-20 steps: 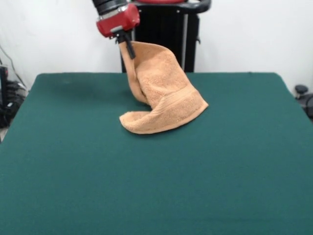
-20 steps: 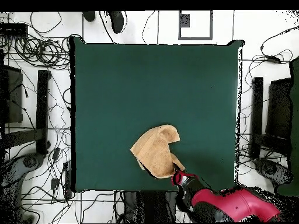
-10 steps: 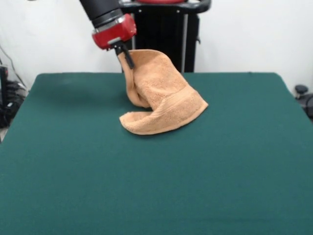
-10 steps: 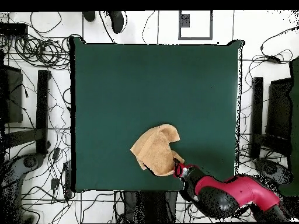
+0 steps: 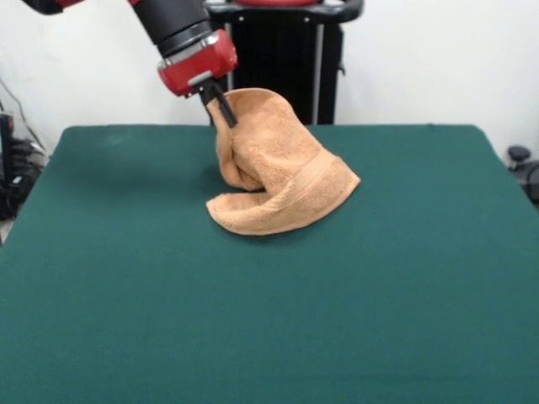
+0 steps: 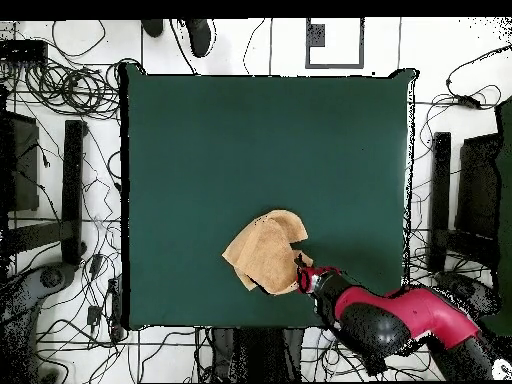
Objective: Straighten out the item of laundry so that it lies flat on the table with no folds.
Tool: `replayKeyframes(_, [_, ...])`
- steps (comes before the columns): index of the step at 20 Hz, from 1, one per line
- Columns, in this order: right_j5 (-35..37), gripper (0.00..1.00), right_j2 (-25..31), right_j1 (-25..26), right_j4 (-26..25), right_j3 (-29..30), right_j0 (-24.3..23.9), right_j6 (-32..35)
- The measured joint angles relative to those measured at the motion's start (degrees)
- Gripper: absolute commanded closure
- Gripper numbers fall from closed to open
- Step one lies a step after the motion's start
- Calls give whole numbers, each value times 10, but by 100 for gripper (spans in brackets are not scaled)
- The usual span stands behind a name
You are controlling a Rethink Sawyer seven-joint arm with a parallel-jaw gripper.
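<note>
Holding one corner of the towel (image 5: 278,168) aloft, the gripper (image 5: 222,108) has its dark fingers pinched shut on the cloth; the rest of the towel droops down to the green table (image 5: 126,320), where its banded hem lies curled over itself near the table's middle, toward the robot's side. The step in hand looks like the lift-and-spread; the next move probably calls for drawing the held corner away from the resting hem so the fold opens, then lowering it flat.
</note>
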Motion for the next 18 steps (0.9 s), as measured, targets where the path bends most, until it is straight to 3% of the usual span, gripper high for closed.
replayKeyframes(11, [37,100,12,25,19,-37,0,-67])
replayKeyframes(15, [37,100,33,-39,9,-32,5,-69])
replayKeyframes(18, [37,100,42,-121,7,-27,14,-69])
